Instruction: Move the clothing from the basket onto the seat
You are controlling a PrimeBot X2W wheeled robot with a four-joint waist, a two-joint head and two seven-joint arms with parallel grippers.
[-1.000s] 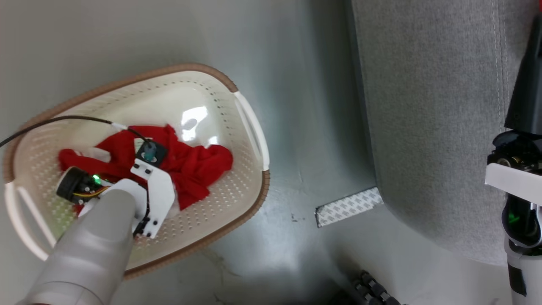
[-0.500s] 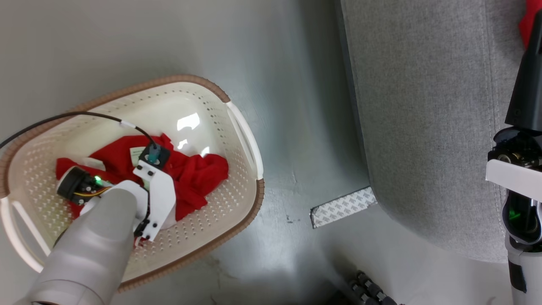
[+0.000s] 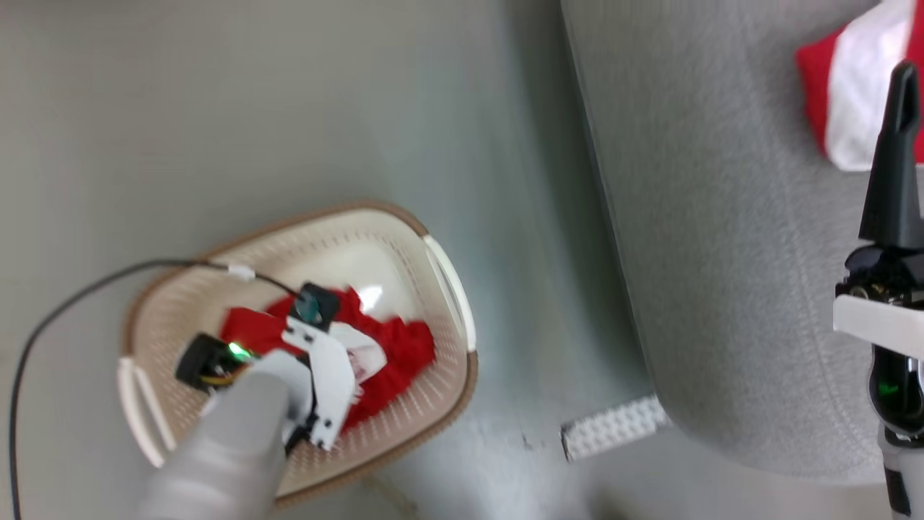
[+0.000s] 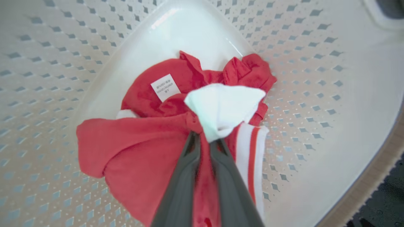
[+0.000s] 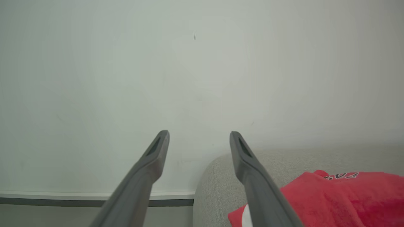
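The cream basket (image 3: 449,278) with its brown rim stands on the floor at the lower left of the head view. Red clothing (image 3: 406,348) with white panels lies inside it. In the left wrist view my left gripper (image 4: 204,138) is shut on a bunched fold of this clothing (image 4: 148,148), and a white panel bulges above the tips. The grey seat (image 3: 722,238) fills the right side. A second red and white garment (image 3: 844,94) lies on it. My right gripper (image 5: 199,134) is open and holds nothing, hovering over the seat (image 5: 217,176) beside that garment (image 5: 344,195).
A strip of white patterned tape (image 3: 613,427) lies on the grey floor between basket and seat. A black cable (image 3: 72,310) loops from my left wrist over the basket's rim. A pale wall (image 5: 189,63) stands behind the seat.
The head camera has moved, so the basket looks smaller and the garment on the seat has come into view. The clothing in the basket is more bunched, with a white panel up by my left wrist.
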